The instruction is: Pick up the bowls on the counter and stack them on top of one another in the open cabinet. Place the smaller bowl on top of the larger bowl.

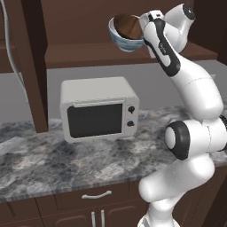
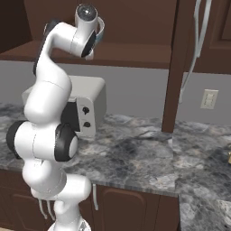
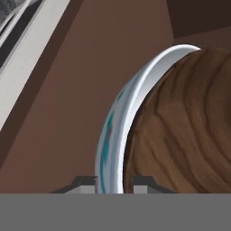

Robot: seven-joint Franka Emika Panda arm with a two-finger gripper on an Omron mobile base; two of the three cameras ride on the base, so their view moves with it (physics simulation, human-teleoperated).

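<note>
The larger bowl (image 1: 129,43), white with a pale blue rim and a blue-green pattern, hangs tilted just over the shelf of the open cabinet (image 1: 80,55). The smaller bowl (image 1: 126,25), dark brown wood, sits inside it. My gripper (image 1: 143,25) comes in from the right and is shut on the white bowl's rim. In the hand view the gripper (image 3: 115,182) has one fingertip on each side of the larger bowl's (image 3: 108,135) rim, with the smaller bowl (image 3: 180,135) nested to the right. The right base view shows a slice of the larger bowl's rim (image 2: 101,28) behind my hand. The counter (image 1: 66,164) lies below.
A white microwave (image 1: 97,108) stands on the counter under the shelf. A dark cabinet post (image 1: 35,66) rises at the left, with a long pale door handle beside it. In the right base view there is a wall outlet (image 2: 208,98) past the post (image 2: 178,67).
</note>
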